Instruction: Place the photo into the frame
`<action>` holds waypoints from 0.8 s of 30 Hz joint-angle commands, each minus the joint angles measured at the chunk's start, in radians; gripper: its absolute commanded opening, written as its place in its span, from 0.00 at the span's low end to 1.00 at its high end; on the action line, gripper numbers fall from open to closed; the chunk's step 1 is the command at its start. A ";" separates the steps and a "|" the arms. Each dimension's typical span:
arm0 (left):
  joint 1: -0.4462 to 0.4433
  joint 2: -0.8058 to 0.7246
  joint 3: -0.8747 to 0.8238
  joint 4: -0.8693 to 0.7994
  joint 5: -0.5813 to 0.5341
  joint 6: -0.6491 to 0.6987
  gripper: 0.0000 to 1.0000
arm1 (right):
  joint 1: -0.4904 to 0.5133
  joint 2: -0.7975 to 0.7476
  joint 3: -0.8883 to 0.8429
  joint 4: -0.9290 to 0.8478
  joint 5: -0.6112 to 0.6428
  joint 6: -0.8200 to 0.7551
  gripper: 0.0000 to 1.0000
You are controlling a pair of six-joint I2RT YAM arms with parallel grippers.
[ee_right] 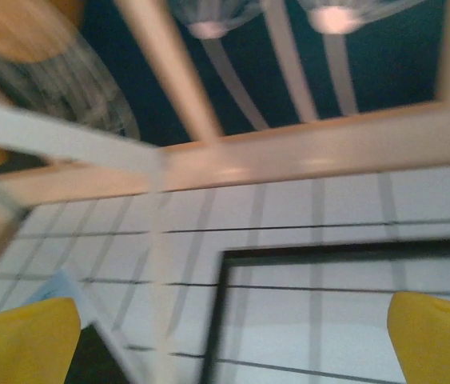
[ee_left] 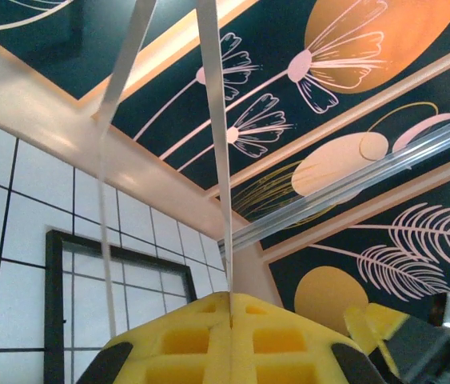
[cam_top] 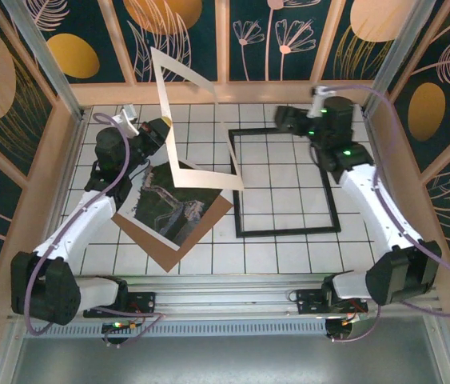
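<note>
- The photo (cam_top: 169,210) is laid flat on a brown backing board (cam_top: 207,226). It lies below and on the near side of the left jaws and well apart from the right jaws.
- The frame (cam_top: 288,233) is laid empty on the surface (cam_top: 280,256), beneath and just ahead of the right jaws. Its opening is judged to be left bare so that the photo can be received.
- A white mat (cam_top: 209,182) is held aloft and tilted by the left gripper (ee_left: 231,316), whose jaws are closed on one thin edge. It is presumably kept raised so that photo and frame are left uncovered.
- The right gripper (ee_right: 225,344) is seen with jaws spread wide and nothing between them.
- In the overhead view, the photo's far edge is crossed by the mat. The right wrist view is blurred, and the frame's near part is cut off there.
</note>
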 commanded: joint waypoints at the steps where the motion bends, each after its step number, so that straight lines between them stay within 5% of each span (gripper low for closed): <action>1: -0.002 0.030 0.067 -0.039 0.023 0.058 0.00 | -0.131 0.056 -0.077 -0.002 -0.057 0.026 0.99; 16: -0.002 0.020 0.151 -0.019 0.100 0.033 0.00 | -0.365 0.443 -0.123 0.070 0.000 -0.003 0.98; 24: -0.008 0.013 0.151 0.042 0.091 -0.046 0.00 | -0.379 0.500 -0.098 0.080 -0.182 0.008 0.97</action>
